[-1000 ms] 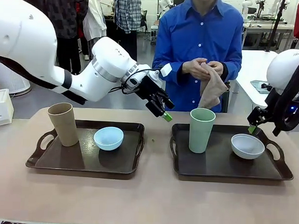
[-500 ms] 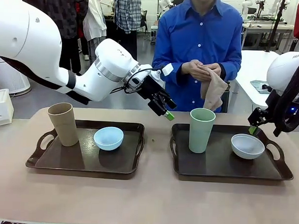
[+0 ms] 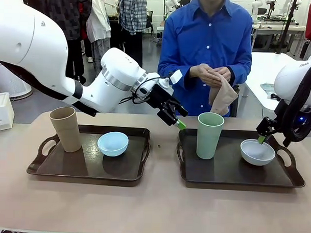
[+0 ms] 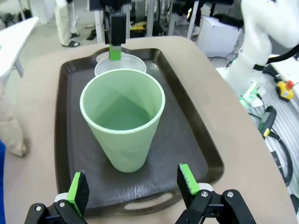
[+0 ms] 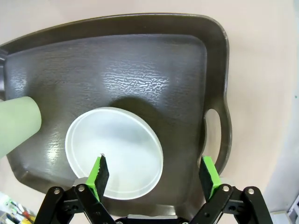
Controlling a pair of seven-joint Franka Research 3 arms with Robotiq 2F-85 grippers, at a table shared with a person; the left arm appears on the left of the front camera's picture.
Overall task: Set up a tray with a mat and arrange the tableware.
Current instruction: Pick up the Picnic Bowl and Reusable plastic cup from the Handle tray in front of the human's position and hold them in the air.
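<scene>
Tan-brown cup: tall, handleless, matte; it was stood upright at the 9 o'clock end of the left tray.
Light blue bowl: small, round and empty; it was set at the 3 o'clock side of that cup, apart from it, near the tray's middle.
Pale green cup: tall, tapered and empty inside; it was stood upright at the 9 o'clock end of the right tray.
White bowl: small, round and empty; it was placed toward 3 o'clock on the same tray, apart from the green cup.
Trays: dark brown, with handles, laid side by side on the table.
Left gripper: fingers were spread wide with nothing between them, held in the air at the green cup's 10 o'clock.
Right gripper: fingers were spread wide and empty, held over the white bowl's 12 o'clock rim; whether the rim was touched could not be told.
Tan cloth: it was held in the person's hands, at 12 o'clock beyond the right tray.
</scene>
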